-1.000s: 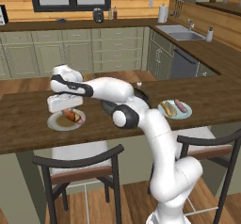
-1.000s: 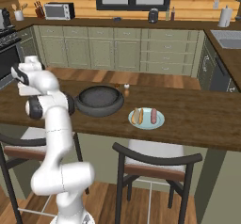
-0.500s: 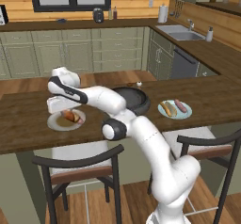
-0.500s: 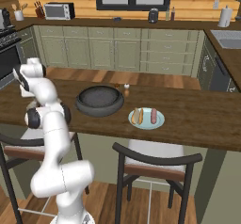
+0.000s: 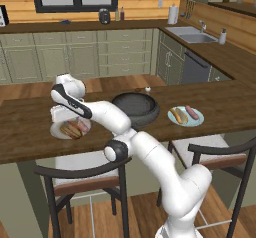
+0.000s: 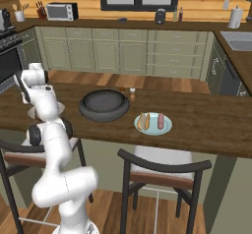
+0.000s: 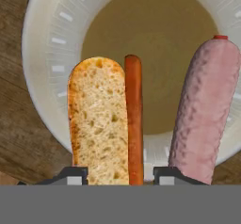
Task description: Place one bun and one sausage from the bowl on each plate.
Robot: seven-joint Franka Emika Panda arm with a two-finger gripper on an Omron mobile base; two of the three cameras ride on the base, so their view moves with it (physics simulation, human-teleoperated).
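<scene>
Wood-panelled kitchen w/ green cabinets; a long dark wooden counter (image 5: 220,99) carries everything. The arm reaches far to its left, gripper (image 7: 120,173) hanging low over the left plate (image 5: 57,131), tips either side of the bun (image 7: 99,119) at the bottom of the hand view. Jaws look spread about bun-wide, nothing visibly pinched, so prob. just let go, but contact is hard to tell. On that plate: bun, a thin orange-brown sausage (image 7: 133,115) touching its side, and a fat pink sausage (image 7: 207,110) a bit apart, lying over the rim. The bowl (image 5: 136,107) sits mid-counter, looks empty. The right plate (image 5: 186,116) already holds a bun and a sausage side by side. Judging by this, both plates are served; the task seems about done, and the arm needs only to lift clear w/o nudging the food.
</scene>
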